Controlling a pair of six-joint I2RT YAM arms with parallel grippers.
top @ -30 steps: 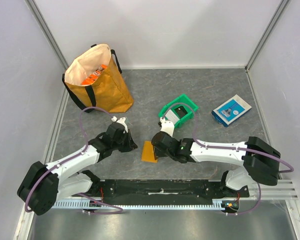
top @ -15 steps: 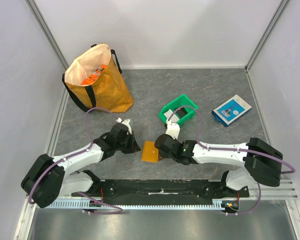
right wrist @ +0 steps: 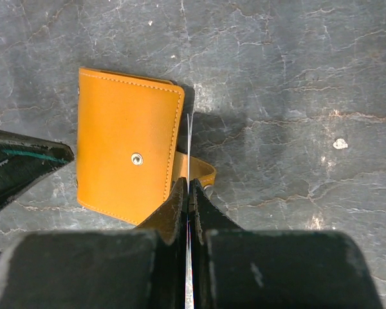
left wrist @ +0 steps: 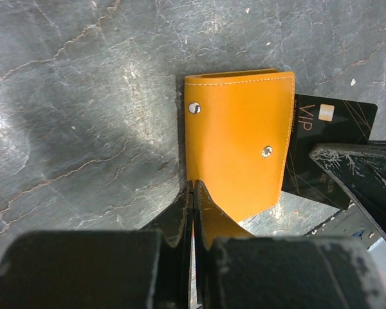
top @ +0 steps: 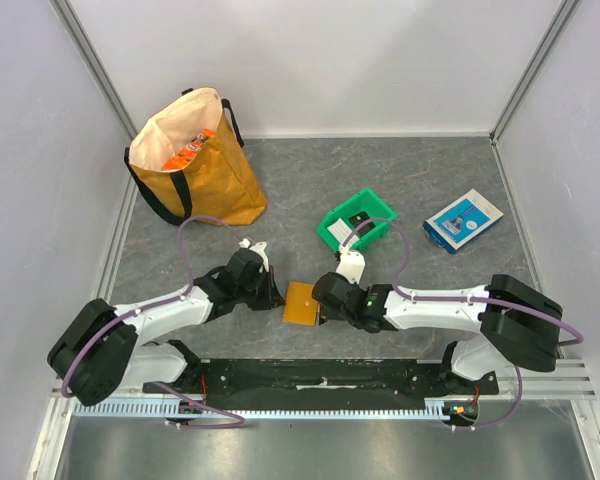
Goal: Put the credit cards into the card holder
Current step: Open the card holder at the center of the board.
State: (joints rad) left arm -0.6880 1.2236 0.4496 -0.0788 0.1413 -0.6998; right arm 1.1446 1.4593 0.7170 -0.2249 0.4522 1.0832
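One orange card holder (top: 302, 302), one black credit card (left wrist: 331, 125), on the worktop (top: 430, 170) between two claws.
The card holder lies closed and flat. The left claw (left wrist: 192, 188) is pressed together at its edge, and the right claw (right wrist: 188, 185) pinches the credit card just beside it.

Part of black card (left wrist: 338, 122) behind wallet (left wrist: 238, 135)

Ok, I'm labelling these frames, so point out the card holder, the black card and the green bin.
card holder (left wrist: 241, 129): left wrist view, middle of its orange cover.
black card (left wrist: 338, 122): left wrist view, on its printed face.
green bin (top: 335, 219): top external view, on its left rim.
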